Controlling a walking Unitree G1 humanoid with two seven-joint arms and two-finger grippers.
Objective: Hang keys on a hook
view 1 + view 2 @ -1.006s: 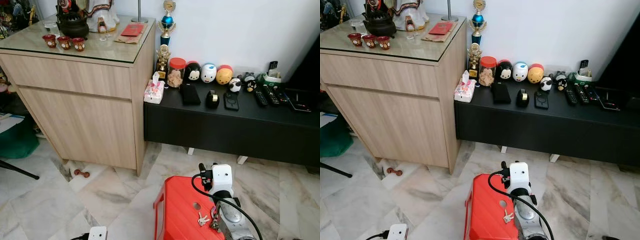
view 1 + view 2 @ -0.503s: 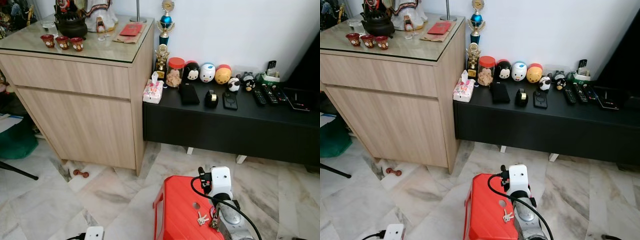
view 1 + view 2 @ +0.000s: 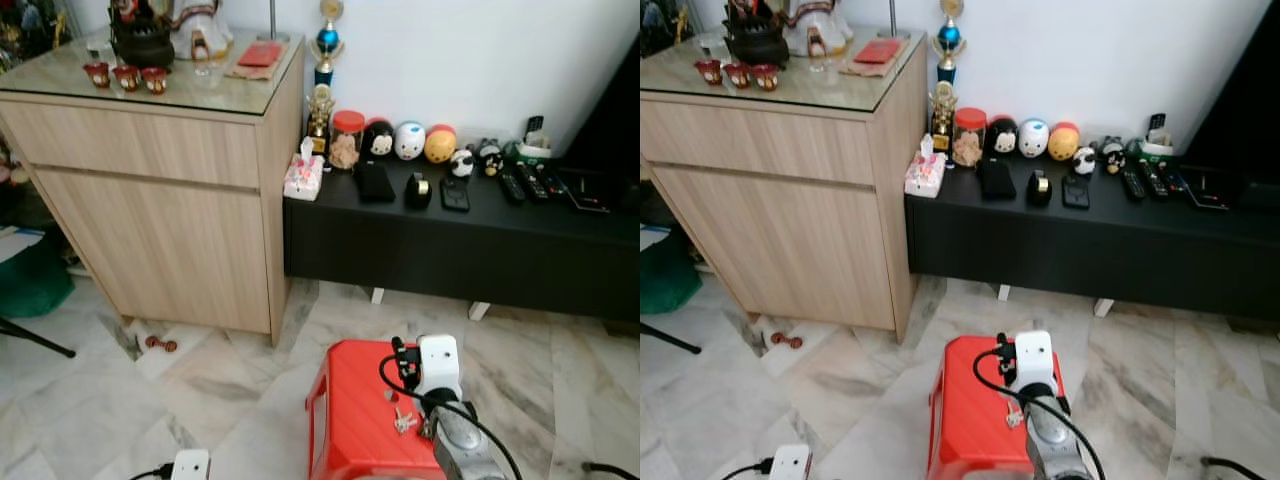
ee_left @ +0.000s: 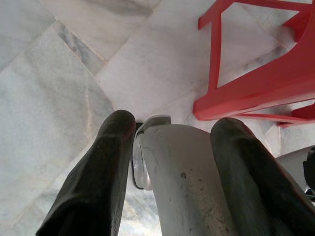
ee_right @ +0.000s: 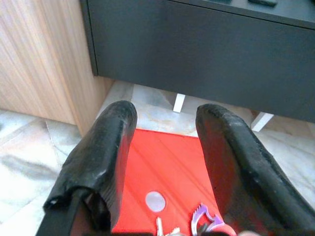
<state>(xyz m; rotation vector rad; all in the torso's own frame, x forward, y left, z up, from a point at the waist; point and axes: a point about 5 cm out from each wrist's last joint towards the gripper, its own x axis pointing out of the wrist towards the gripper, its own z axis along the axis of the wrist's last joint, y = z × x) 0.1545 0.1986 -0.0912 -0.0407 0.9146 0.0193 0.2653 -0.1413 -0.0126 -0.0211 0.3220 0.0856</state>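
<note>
The keys (image 3: 404,420) lie on top of a red stool (image 3: 355,420) that stands on the marble floor (image 3: 230,390), close to a small round hole in the seat. In the right wrist view a purple clip (image 5: 206,219) lies with them on the red seat. The right gripper (image 5: 165,167) hangs just over the stool with its jaws open and holding nothing, the keys below and between the two black fingers (image 5: 106,152). A black cable (image 3: 395,375) loops off the white wrist block of the right arm (image 3: 440,365) above the seat.

The left gripper (image 4: 172,162) hangs low beside the stool's legs, over the floor; its jaws stand apart either side of a silver-grey rounded part, probably the robot's own body, though the view is too close to be sure.

Beyond the stool stands a long black cabinet (image 3: 450,250). On it sit a tissue box (image 3: 303,177), a jar with a red lid (image 3: 347,138), a row of round toy figures (image 3: 410,140), a black wallet (image 3: 375,183), a phone (image 3: 454,193) and several remote controls (image 3: 525,185). A trophy (image 3: 322,70) rises at its left end. To the left is a taller wooden cabinet (image 3: 160,200) with a glass top carrying small red cups (image 3: 125,77) and a dark pot (image 3: 143,45). The white wrist block (image 3: 189,465) of the left arm is held above the floor.
</note>
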